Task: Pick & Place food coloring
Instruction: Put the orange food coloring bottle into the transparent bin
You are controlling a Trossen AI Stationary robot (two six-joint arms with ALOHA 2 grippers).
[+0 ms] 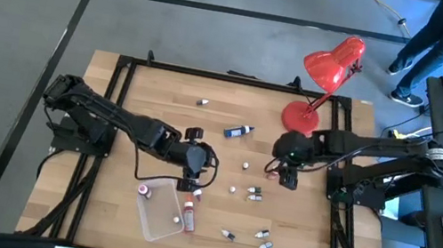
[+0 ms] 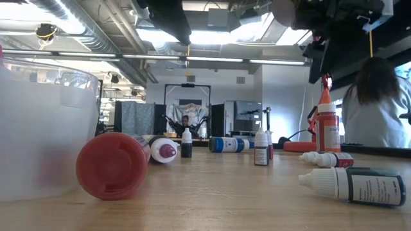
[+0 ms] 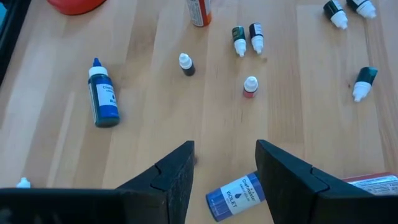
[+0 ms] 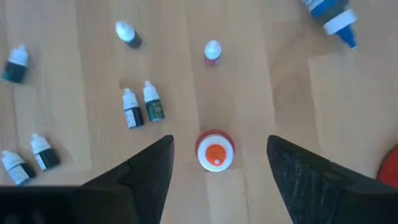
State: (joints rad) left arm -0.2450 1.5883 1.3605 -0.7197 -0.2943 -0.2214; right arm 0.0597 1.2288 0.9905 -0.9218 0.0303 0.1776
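Small food coloring bottles lie scattered on the wooden table [image 1: 226,152]. My left gripper [image 3: 224,168] is open beside the clear tray [image 1: 160,211]. A blue bottle labelled violet [image 3: 233,196] lies on its side below the gap between the fingers. My right gripper [image 4: 217,158] is open over an upright red bottle with an orange tip [image 4: 214,152], one finger on either side, neither touching. In the low view that bottle [image 2: 327,128] stands on its base under the dark gripper [image 2: 324,48]. A larger blue bottle [image 1: 238,130] lies toward the far side.
A red desk lamp [image 1: 324,78] stands at the table's far right corner. A red bottle [image 2: 112,163] lies beside the tray [image 2: 45,128]. Two dark bottles [image 3: 247,38] lie together at mid-table, more [image 1: 263,239] near the front edge. A person [image 1: 439,39] stands beyond the table.
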